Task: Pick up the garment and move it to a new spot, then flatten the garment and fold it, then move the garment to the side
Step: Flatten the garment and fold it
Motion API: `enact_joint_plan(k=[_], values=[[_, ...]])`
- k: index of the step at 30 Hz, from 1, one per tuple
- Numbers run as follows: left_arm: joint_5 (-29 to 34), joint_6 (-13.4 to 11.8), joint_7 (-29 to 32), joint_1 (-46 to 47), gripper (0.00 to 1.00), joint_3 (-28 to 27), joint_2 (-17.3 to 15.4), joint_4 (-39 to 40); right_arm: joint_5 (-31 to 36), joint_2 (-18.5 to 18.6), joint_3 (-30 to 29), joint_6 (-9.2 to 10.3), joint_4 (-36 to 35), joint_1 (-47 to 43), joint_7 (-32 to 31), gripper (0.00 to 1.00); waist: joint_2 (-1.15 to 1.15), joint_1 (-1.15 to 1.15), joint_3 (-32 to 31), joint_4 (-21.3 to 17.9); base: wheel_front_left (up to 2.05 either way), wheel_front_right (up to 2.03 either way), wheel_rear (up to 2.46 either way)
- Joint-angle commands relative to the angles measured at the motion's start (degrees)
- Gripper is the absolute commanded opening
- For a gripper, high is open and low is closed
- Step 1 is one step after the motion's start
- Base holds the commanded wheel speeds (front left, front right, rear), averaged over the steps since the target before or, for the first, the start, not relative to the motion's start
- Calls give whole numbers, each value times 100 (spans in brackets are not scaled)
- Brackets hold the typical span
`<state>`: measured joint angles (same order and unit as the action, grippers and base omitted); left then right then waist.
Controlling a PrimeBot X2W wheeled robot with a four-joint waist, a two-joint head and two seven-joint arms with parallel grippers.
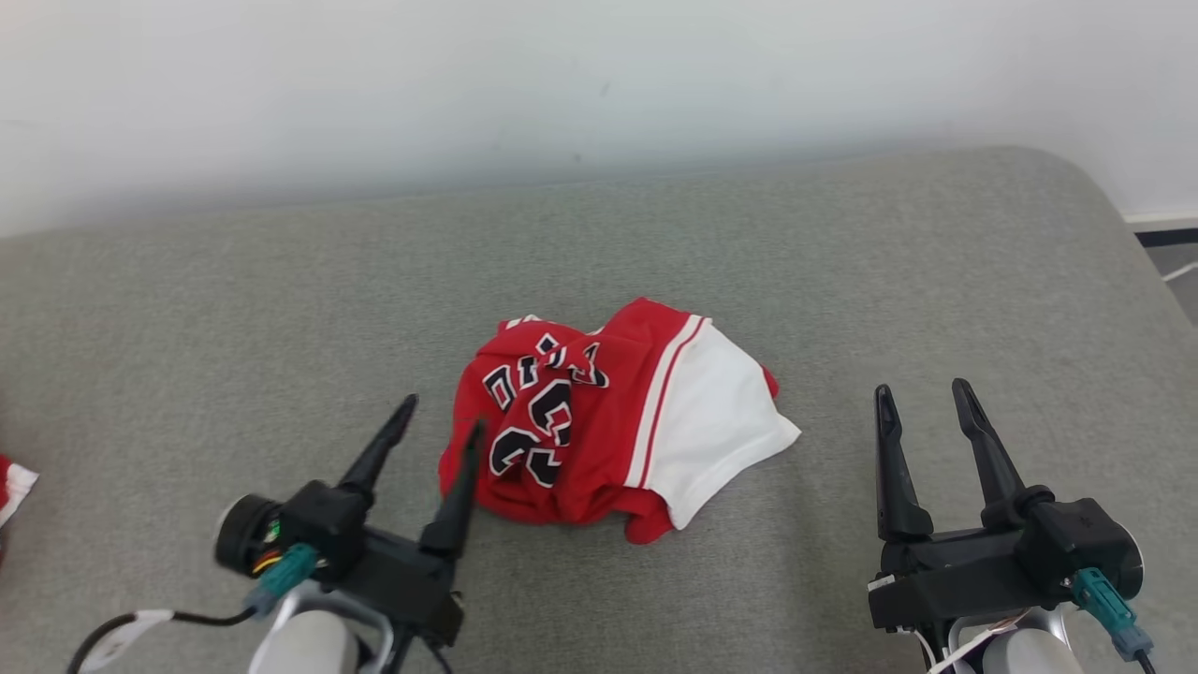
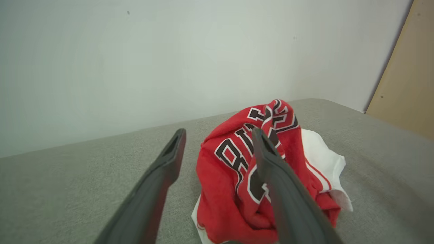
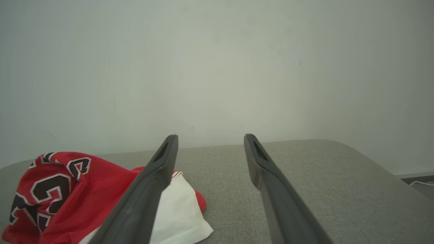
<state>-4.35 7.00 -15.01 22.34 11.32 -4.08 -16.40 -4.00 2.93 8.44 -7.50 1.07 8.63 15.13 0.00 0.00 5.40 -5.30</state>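
The garment [image 1: 608, 421] is a crumpled red jersey with black-and-white lettering and a white panel, lying in a heap at the middle of the grey padded surface. My left gripper [image 1: 445, 412] stands open just left of the heap, its right finger at the cloth's edge. Seen from the left wrist, the garment [image 2: 237, 169] lies ahead and right of the open left gripper [image 2: 218, 134], whose right finger overlaps the red cloth. My right gripper [image 1: 922, 393] is open, well right of the heap. In the right wrist view the garment [image 3: 74, 189] sits lower left of the open right gripper [image 3: 210, 137].
The grey padded surface [image 1: 842, 262] runs back to a pale wall [image 1: 599, 75] and rounds off at the far right. A scrap of red and white cloth [image 1: 11, 487] pokes in at the left edge. A tan panel [image 2: 407, 78] stands at the right.
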Motion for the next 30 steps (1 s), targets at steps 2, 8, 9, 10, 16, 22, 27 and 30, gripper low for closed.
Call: enact_joint_plan(k=[2,8,9,10,16,22,27,30], values=[[-52,28,-24,90,100,147,15,-17,-47,-6,11,2,-4,-34,3,100,0,0,11,-117,0,0,0],[-119,32,21,353,100,557,1,-175,-104,-6,53,2,-2,7,3,100,0,0,58,-376,0,0,0],[-129,33,29,408,100,579,-23,-229,-112,-5,61,3,0,20,3,100,0,0,68,-430,0,0,0],[-136,33,29,459,100,589,-48,-293,-128,-5,77,2,3,32,3,100,0,0,77,-483,0,0,0],[-182,20,24,722,100,617,-97,-739,-174,-6,79,2,16,54,3,100,0,0,138,-766,0,0,0],[-222,10,0,984,0,643,-88,-1339,-164,-7,60,2,-9,59,3,100,0,0,166,-805,0,0,0],[-268,-31,-19,1077,0,625,-52,-1239,-114,-6,-3,2,-24,19,3,100,0,0,139,-582,0,0,0],[-266,-80,-25,1060,0,566,-66,-868,-98,-5,-18,2,-46,7,3,100,0,0,109,-377,0,0,0]])
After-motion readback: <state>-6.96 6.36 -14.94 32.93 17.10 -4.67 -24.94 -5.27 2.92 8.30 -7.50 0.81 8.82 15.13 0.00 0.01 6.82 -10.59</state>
